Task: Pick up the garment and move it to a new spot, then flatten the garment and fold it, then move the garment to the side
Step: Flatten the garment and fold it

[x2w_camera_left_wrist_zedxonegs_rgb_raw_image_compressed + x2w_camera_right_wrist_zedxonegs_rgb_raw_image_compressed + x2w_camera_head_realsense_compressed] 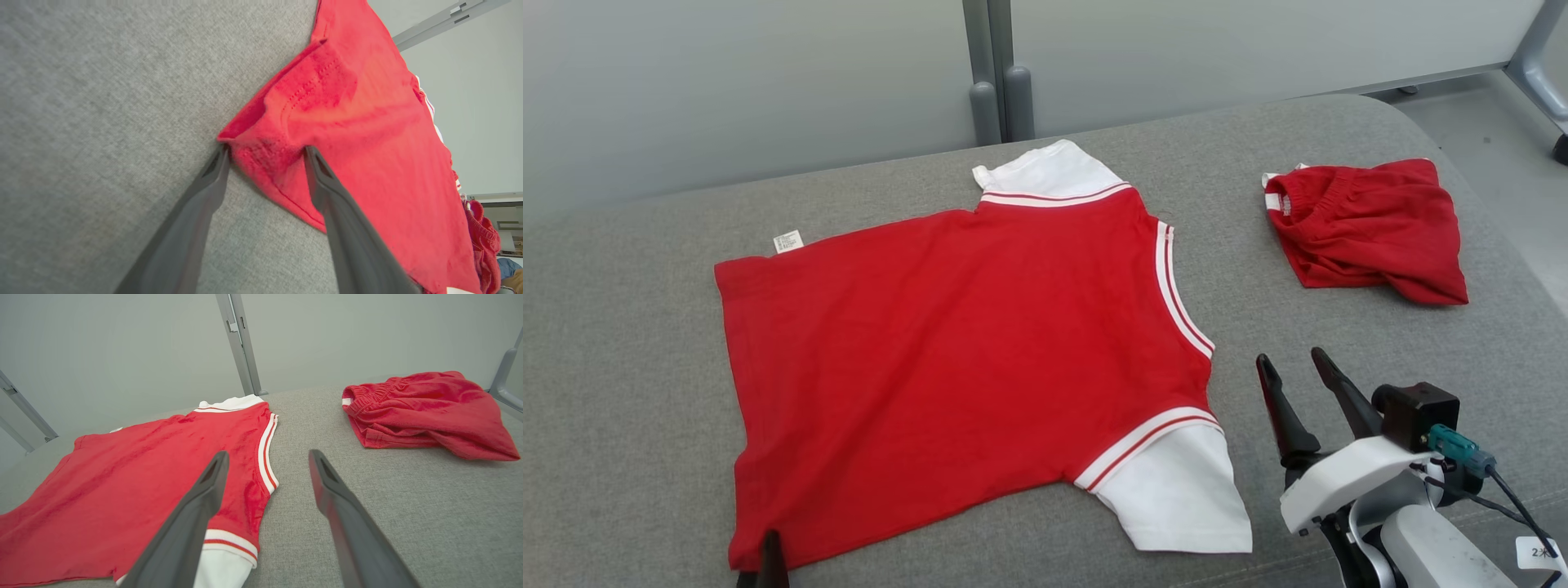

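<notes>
Garment, a red shirt, lies flat, well apart from the red shorts. Left gripper is wide open around the corner farthest from the shorts; right gripper is open too. A small pinch could slip and bunch it up.

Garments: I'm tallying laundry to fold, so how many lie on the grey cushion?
2. The red T-shirt with white sleeves lies spread flat in the middle; the red shorts lie bunched at the far right. None looks hidden.
</notes>
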`<state>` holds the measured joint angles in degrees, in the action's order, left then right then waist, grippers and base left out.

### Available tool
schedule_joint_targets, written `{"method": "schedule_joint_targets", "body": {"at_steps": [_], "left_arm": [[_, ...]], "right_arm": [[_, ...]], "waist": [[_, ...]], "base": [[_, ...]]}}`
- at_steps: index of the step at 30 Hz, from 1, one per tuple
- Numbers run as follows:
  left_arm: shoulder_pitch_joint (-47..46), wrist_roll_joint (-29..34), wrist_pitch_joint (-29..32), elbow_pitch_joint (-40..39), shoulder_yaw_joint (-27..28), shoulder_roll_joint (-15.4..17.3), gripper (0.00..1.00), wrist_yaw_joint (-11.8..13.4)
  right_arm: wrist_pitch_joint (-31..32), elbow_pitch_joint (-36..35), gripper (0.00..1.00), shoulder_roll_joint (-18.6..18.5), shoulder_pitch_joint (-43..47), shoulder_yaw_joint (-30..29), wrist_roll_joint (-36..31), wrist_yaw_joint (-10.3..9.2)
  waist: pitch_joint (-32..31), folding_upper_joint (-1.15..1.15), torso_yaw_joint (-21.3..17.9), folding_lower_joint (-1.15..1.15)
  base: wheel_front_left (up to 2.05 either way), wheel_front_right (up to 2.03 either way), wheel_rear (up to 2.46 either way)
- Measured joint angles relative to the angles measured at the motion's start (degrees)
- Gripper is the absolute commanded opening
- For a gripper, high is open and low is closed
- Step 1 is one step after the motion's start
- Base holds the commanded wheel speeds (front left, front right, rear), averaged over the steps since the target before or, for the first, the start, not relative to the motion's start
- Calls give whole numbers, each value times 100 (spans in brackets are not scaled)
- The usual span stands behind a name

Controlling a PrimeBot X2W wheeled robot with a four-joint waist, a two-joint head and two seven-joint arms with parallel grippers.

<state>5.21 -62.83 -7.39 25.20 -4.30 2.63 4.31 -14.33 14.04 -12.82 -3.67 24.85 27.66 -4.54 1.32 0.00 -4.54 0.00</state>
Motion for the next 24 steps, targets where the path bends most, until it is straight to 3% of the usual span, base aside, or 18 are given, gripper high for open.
{"method": "schedule_joint_targets", "body": {"at_steps": [1,3,8,24], "left_arm": [[-32,-1,-24,19,9,0,23,0],[-88,-1,-66,47,20,-1,0,0],[-160,8,-182,65,-1,-8,0,-70],[-235,103,-477,-191,-155,-15,0,-288]], "right_arm": [[0,0,100,1,-4,-2,0,0],[0,12,100,0,-18,-1,0,1],[29,93,100,-47,-4,60,9,116],[497,355,100,-119,974,483,594,806]], "waist": [[9,0,-5,0],[27,0,-13,0],[76,0,-14,0],[271,0,50,0]], "base": [[0,0,0],[0,0,0],[0,0,0],[0,0,0]]}}
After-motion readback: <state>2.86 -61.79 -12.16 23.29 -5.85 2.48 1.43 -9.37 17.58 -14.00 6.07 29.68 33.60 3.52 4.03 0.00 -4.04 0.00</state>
